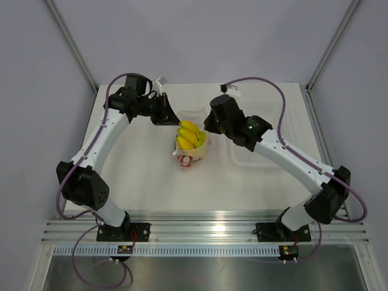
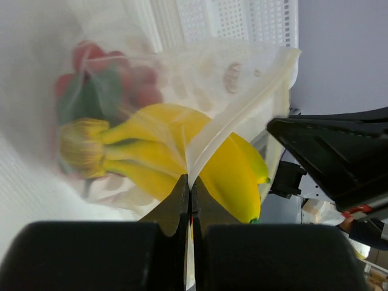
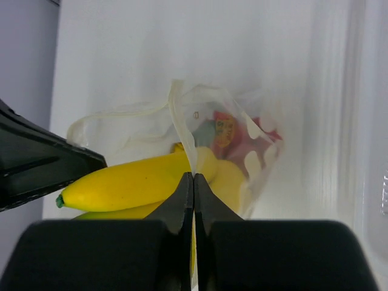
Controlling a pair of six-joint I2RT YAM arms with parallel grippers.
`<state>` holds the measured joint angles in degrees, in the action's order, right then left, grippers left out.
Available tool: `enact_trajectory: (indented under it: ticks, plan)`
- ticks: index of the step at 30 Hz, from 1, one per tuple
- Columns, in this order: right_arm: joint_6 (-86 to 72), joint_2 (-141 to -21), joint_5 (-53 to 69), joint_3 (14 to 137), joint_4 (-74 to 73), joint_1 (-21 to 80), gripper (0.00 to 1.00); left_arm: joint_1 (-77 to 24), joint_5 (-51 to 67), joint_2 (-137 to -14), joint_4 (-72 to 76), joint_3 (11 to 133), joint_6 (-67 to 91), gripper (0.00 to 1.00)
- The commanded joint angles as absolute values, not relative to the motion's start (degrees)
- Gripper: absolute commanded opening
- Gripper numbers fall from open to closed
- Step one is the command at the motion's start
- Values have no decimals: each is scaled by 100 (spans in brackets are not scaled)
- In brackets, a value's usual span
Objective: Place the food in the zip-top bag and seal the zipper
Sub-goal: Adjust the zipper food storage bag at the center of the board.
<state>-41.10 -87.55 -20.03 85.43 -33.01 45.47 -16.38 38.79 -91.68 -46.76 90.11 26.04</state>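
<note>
Left gripper (image 2: 189,182): fingers pressed together, pinching the rim of the zip-top bag (image 1: 193,150) at the mouth. Right gripper (image 3: 193,177): likewise closed, pinching the opposite rim. Bag was held up between the two, just above the middle of the overhead frame, mouth open.

Food sat inside. Strawberries (image 2: 103,66) lay deep in the bag, behind the film. Bananas (image 2: 151,139) lay nearer the mouth, and at least one green-tipped end appeared to poke out past the zipper (image 2: 242,103).

Risk, as judged: with that tip across the opening, the strip could not meet along its whole run, and any pressing would close on banana, not seal. Thin film might also slip from either pinch if the arms pulled apart too hard, tipping the fruit onto the table (image 1: 145,182).

Pose: both arms reached up-frame from bases at the bottom edge, elbows flared outward, wrists turned inward facing each other. Clear tray (image 1: 291,115) lay right of centre, beneath the right forearm.
</note>
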Motion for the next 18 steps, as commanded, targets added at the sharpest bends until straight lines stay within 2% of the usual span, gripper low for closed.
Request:
enact_trajectory:
  ticks: [1,4,6,12,18]
  plan:
    - [-3789,-8025,-2109,9001,-3182,4500,0,-1644,3929,-8377,-4606,9633,2733,0]
    - [-3709,-8366,-2224,8824,-3347,4325,0,-1635,3815,-8480,-4482,9317,2716,0]
    - [-3735,-8699,-2162,9130,-3742,4280,0,-1644,3832,-8990,-5122,9623,2497,0]
    - [-3674,-7982,-1845,8948,-3060,4289,0,-1714,3858,-8289,-4904,10115,2663,0]
    - [-3726,-8759,-1786,8578,-2988,4280,0,-1740,4113,-8892,-4351,8914,2663,0]
